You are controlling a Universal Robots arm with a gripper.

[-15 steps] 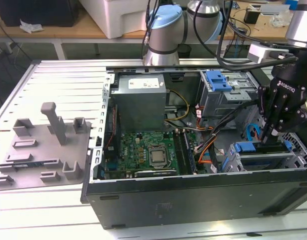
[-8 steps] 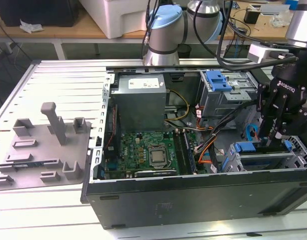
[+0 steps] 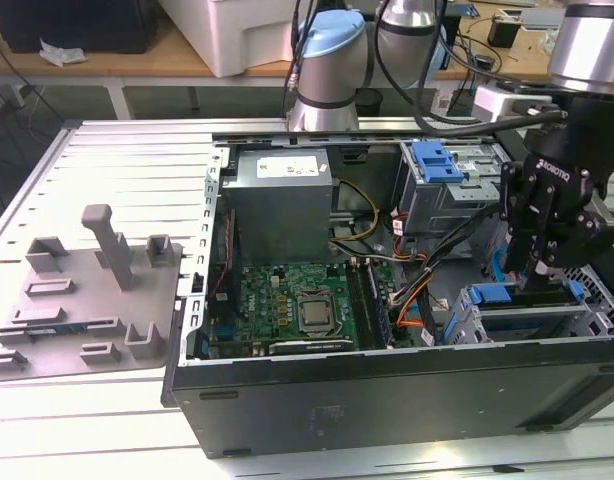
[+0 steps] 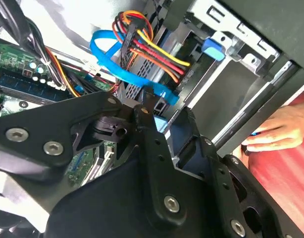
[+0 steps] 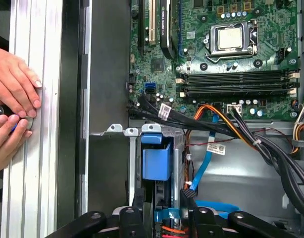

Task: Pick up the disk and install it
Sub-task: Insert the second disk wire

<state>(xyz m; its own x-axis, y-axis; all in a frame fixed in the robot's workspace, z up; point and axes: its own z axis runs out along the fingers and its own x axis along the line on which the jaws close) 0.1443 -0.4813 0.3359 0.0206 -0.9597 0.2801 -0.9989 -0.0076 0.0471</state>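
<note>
A ribbed aluminium table [image 3: 117,160] is seen beneath everything, its slats running well away from the pincer toward the exterior view's left, where a grey moulded tray [image 3: 82,300] is laid flat on it. Behind the pincer, a wooden bench [image 3: 117,62] is set along the far side, with a white box [image 3: 242,35] and a dark case [image 3: 72,22] placed on it and cables strewn over its end nearest the pincer. The scene is evenly lit, and soft glare is thrown back from the table slats.
</note>
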